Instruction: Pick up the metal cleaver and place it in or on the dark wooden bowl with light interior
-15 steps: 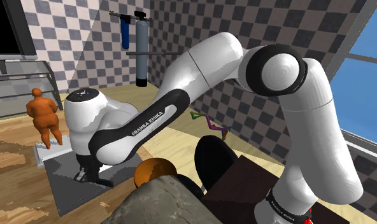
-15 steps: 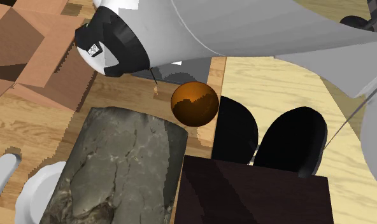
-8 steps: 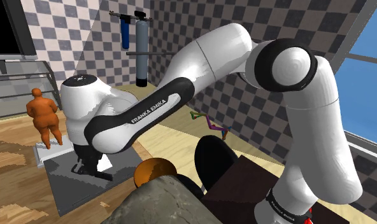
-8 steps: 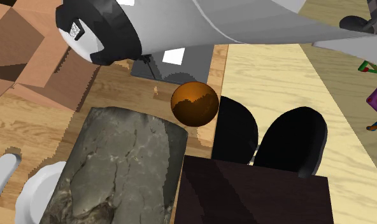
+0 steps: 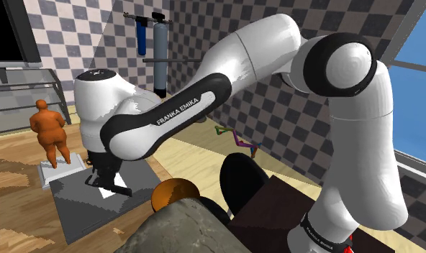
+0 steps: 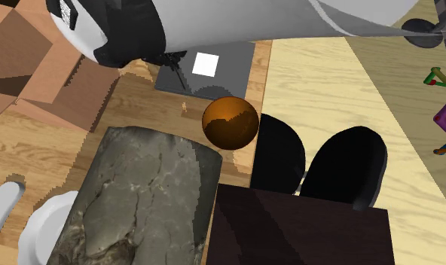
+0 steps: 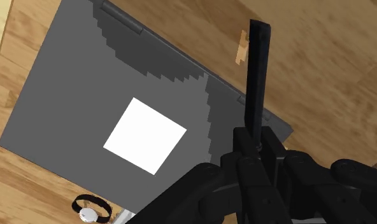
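Shoulder view: the claw (image 5: 103,180) hangs low over a grey mat (image 5: 71,205), and the brown bowl (image 5: 173,195) sits near it, toward the stand.

Second exterior view: the bowl lies just beside the mat's corner, and I can see nothing resting in it.

Wrist view: a thin dark cleaver (image 7: 257,76), seen edge-on, stands clasped between the claw's closed fingers above the mat.

The pick looks made to me. Carrying it to the bowl and letting go are not yet done.
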Available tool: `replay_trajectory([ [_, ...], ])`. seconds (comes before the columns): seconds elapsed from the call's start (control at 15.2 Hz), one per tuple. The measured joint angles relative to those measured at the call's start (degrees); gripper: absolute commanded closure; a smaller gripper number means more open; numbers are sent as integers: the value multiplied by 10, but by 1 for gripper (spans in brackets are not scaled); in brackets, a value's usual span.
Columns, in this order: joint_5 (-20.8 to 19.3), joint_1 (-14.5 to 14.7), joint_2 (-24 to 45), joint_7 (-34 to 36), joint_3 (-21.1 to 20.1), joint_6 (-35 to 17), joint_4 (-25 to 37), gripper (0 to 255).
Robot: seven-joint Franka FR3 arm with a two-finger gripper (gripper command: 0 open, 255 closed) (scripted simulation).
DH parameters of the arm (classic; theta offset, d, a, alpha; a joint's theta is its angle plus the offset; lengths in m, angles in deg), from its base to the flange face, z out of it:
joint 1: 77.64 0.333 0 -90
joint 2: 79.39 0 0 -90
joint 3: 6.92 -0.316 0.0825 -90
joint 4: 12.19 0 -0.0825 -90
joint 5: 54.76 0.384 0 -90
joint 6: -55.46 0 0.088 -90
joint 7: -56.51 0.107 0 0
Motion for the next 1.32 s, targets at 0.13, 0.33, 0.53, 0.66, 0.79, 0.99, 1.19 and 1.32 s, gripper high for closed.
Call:
replay_trajectory([
  [0.13,11,-20,-41,-10,-5,-23,-61,255],
  [0.33,31,-49,-97,-35,-10,-54,-142,255],
  [0.53,58,-75,-156,-65,-15,-81,-220,255],
  [0.66,80,-92,-195,-92,-15,-96,-270,255],
  [0.79,106,-105,-238,-123,-14,-108,-320,255],
  [0.99,138,-116,-286,-163,-8,-126,-380,255],
  [1.19,135,-120,-284,-166,-4,-151,-403,255],
  [1.32,125,-121,-272,-159,-4,-170,-411,255],
])
